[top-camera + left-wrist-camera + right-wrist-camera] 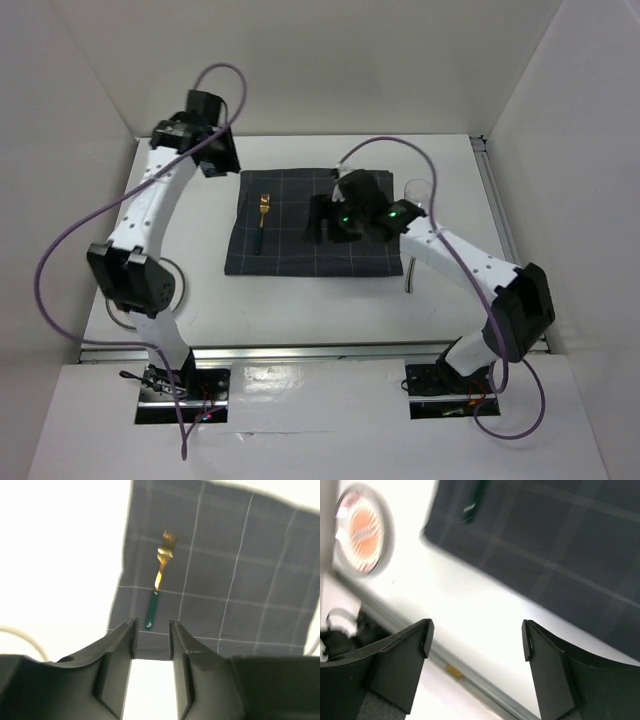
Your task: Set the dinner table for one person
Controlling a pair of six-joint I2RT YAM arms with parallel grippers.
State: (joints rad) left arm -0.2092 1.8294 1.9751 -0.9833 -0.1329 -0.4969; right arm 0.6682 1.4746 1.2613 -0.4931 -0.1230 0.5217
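Observation:
The white dinner table carries a dark grid-lined mat. A gold fork with a green handle lies on the mat's left part; it also shows in the left wrist view. My left gripper hovers at the mat's back left corner. In its own view the jaws stand a little apart and hold nothing. My right gripper hovers over the middle of the mat. In its own view it is wide open and empty.
A plate with an orange centre sits at the table's left, half hidden under the left arm. A clear glass stands right of the mat. A thin silver utensil lies off the mat's front right corner. Metal rails edge the table.

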